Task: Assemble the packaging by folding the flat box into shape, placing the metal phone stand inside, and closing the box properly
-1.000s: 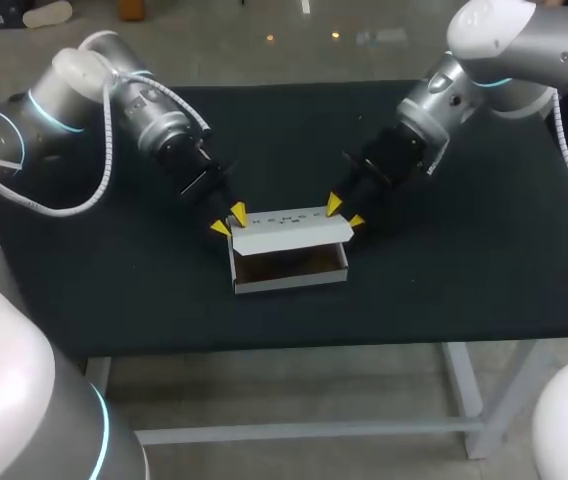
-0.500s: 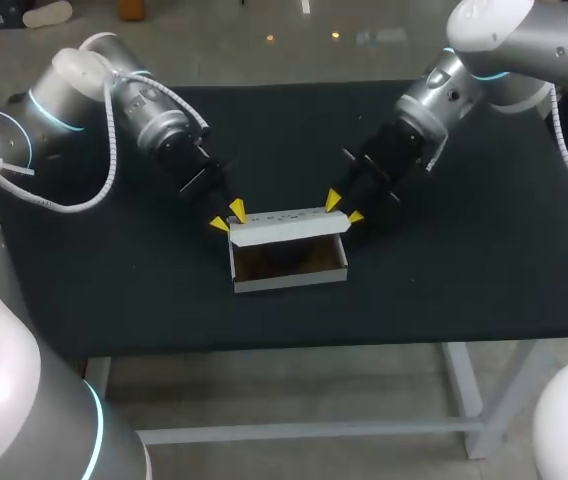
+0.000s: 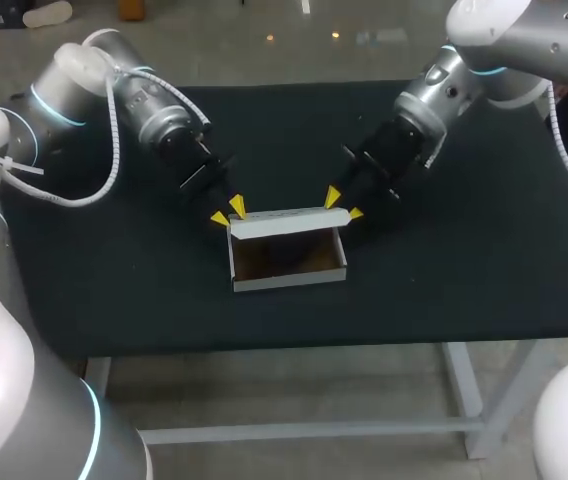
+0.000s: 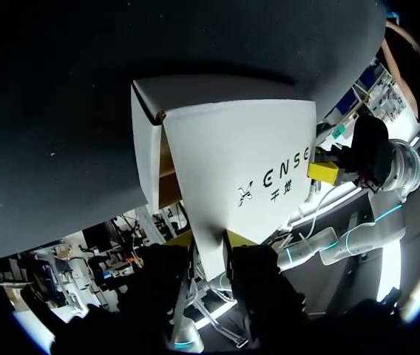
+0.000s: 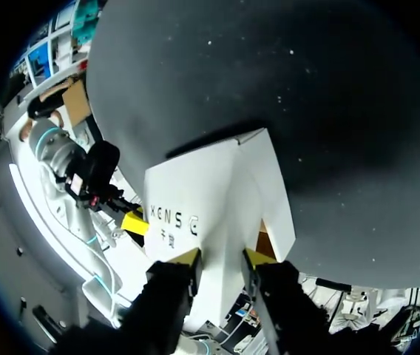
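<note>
At the centre, the box (image 3: pixel 290 268) lay long axis left to right, its lid (image 3: pixel 289 223) upright along the far edge. Our left gripper (image 3: pixel 228 212) pinched the lid's left end, our right gripper (image 3: pixel 344 205) its right end. Closing, we judged, meant swinging it nearward.

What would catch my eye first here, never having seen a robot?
The small white box lying open in the middle of the black table. Its raised lid is pinched at both ends, by the left gripper at one and the right gripper at the other, both yellow-tipped.
</note>
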`<action>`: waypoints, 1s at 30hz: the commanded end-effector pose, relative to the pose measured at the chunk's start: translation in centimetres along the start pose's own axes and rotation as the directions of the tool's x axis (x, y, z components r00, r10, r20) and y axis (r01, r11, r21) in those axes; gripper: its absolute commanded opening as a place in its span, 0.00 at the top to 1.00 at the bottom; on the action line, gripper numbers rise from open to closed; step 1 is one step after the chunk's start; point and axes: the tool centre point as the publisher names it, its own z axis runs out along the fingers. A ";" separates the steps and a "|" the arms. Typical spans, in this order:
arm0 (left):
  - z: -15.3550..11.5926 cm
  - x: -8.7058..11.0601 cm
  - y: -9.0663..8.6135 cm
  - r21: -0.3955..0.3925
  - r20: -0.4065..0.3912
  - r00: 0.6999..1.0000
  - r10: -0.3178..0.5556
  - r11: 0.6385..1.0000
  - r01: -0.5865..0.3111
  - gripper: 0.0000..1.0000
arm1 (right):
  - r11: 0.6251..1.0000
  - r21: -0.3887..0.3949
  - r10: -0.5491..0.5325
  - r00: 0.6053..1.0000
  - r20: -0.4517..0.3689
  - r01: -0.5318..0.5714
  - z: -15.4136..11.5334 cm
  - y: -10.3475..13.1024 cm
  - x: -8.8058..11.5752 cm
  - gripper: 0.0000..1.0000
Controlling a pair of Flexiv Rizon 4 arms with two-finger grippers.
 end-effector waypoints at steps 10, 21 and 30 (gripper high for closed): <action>-0.4 0.7 -0.8 -0.114 0.005 1.000 -0.006 0.993 0.006 0.75 | 1.000 0.024 0.002 1.000 0.004 -0.002 -0.2 0.5 1.2 0.62; -0.7 0.8 -0.8 -0.120 -0.003 1.000 -0.012 0.993 0.011 0.76 | 0.999 0.033 0.010 1.000 -0.001 -0.010 -0.2 1.0 1.6 0.63; -0.9 0.8 -1.2 -0.132 -0.008 1.000 -0.015 0.991 0.014 0.76 | 0.999 0.040 0.024 1.000 -0.004 -0.024 -0.1 1.3 1.5 0.63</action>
